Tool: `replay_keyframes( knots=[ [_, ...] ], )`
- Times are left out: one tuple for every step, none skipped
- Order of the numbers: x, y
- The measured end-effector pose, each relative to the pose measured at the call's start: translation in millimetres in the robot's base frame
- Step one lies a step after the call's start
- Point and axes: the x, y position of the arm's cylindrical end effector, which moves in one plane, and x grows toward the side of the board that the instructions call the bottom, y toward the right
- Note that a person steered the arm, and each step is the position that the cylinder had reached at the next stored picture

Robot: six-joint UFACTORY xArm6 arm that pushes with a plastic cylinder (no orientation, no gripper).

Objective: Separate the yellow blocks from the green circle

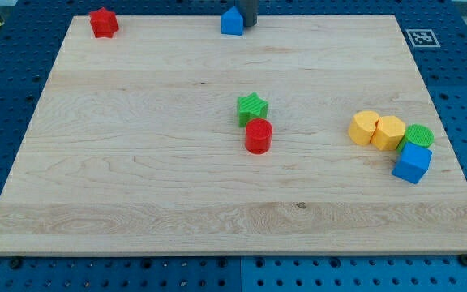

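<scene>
Blue perforated bench surrounds a pale wooden board that carries every block. Nearest the view's bottom, at the view's right, a blue cube touches the cluster behind it. That cluster runs in a row: a yellow rounded block, a yellow hexagonal block pressed against it, and the green circle against the hexagon's right side, so the yellow pieces and the green circle are not yet apart. Near the board's centre, a red cylinder sits touching a green star just behind it. At the far edge lie a red block of unclear shape and a blue house-shaped block. I see my tip just beside that blue block's right side, holding nothing, well apart from the cluster.
</scene>
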Motion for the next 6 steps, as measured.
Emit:
replay_keyframes(
  knots=[
    [0.0, -2.8],
    [-0.1, -2.8],
    [2.7, 35.8],
    [53.0, 95.5],
    [118.3, 92.0],
    [136.7, 84.7]
  ],
)
